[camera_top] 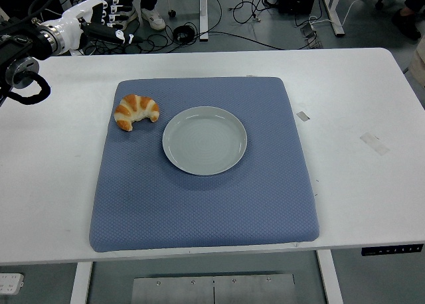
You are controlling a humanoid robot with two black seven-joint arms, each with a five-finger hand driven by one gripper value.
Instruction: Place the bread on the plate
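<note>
A golden croissant (136, 111) lies on the blue mat (199, 204), near the mat's upper left. Just to its right sits a round pale grey plate (204, 140), with nothing on it. My left hand (106, 16) hovers at the far left past the table's back edge, well above and behind the croissant, with its fingers extended and holding nothing. The right arm does not show.
The mat covers the middle of the white table (372, 105). Two small tape marks (374, 143) sit on the table's right side. Cables (232, 12) and table legs lie on the floor behind. A person's shoes (153, 17) show at the top.
</note>
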